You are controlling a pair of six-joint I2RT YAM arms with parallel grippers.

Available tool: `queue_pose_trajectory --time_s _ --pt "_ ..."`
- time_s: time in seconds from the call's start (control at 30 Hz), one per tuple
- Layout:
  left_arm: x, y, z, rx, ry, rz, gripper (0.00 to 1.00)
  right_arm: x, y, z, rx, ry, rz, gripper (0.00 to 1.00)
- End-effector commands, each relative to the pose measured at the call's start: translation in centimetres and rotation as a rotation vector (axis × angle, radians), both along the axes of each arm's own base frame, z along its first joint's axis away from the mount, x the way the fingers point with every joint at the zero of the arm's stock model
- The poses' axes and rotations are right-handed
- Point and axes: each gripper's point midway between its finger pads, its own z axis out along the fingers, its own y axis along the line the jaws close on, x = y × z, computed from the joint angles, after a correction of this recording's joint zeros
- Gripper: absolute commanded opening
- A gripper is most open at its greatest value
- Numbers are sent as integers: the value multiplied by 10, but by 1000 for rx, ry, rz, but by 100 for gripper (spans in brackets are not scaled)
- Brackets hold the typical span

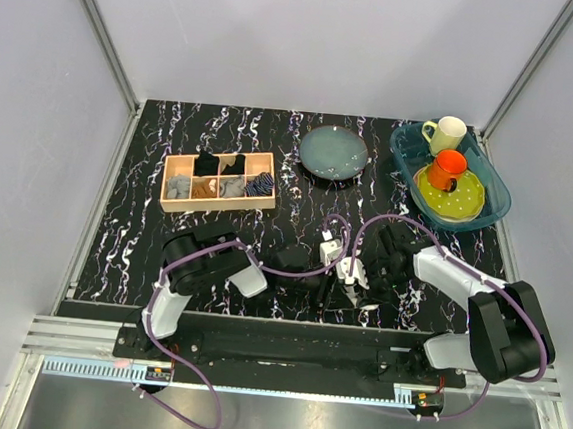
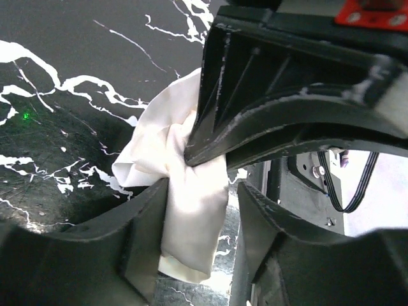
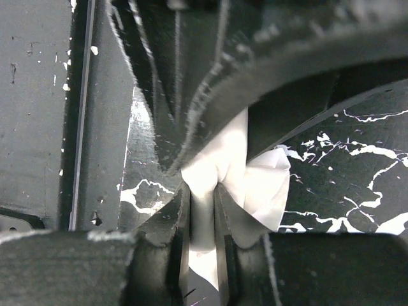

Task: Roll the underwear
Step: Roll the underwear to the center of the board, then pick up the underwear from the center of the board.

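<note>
Now the left tool [image 2: 204, 191] is closing around the underwear [image 2: 153, 153], and the right tool [image 3: 201, 191] pinches it, at the near middle of the desk [image 2: 64, 64], probably so the bunched cloth cannot fall open.

Underwear [image 2: 191, 210]: upper part hidden behind right gripper [image 2: 189, 155] in L wrist view; lower end visible just above bottom in R wrist view. Top view, desk's near edge, centre: barely visible under arms [image 1: 442, 268].

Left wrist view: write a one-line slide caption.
Right hand clamps the bunched white underwear as left hand closes around it, black marbled table behind.
</note>
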Motion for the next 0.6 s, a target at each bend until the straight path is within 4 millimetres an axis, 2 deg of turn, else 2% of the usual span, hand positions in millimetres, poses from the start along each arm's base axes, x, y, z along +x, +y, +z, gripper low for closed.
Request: queue_pose_trajectory --time_s 0.0,0.07,0.1,0.23,0.27,0.33,0.37,0.43,0.47,0.5,0.53,0.57 --pt "-24 34 -76 286 138 -14 45 20 6 -2 20 -109 23 12" --pt "-24 32 -78 300 141 -23 39 19 8 -1 29 -103 19 12" --pt "-25 33 -80 315 148 -27 29 19 8 -1 31 -99 16 12" --pt "-27 34 -79 317 158 -41 3 20 9 -1 29 -78 0 12" --pt "-27 36 -78 315 157 -36 0 20 10 -1 29 -79 -3 14" --pt "-22 34 -65 276 153 -14 0 23 10 2 26 -64 -31 21" --pt "-17 37 -60 258 156 5 0 29 13 11 37 -79 -44 34" --pt "-13 41 -39 184 167 34 0 29 12 26 54 -35 -86 44" --pt "-5 43 -30 155 165 55 0 40 14 45 82 -65 -99 50" --pt "-5 48 -24 135 172 65 0 35 12 53 83 -32 -110 53" --pt "0 48 -9 103 155 77 0 37 13 64 107 -31 -117 61" --pt "6 51 -4 92 152 92 0 47 12 82 127 -64 -139 65"
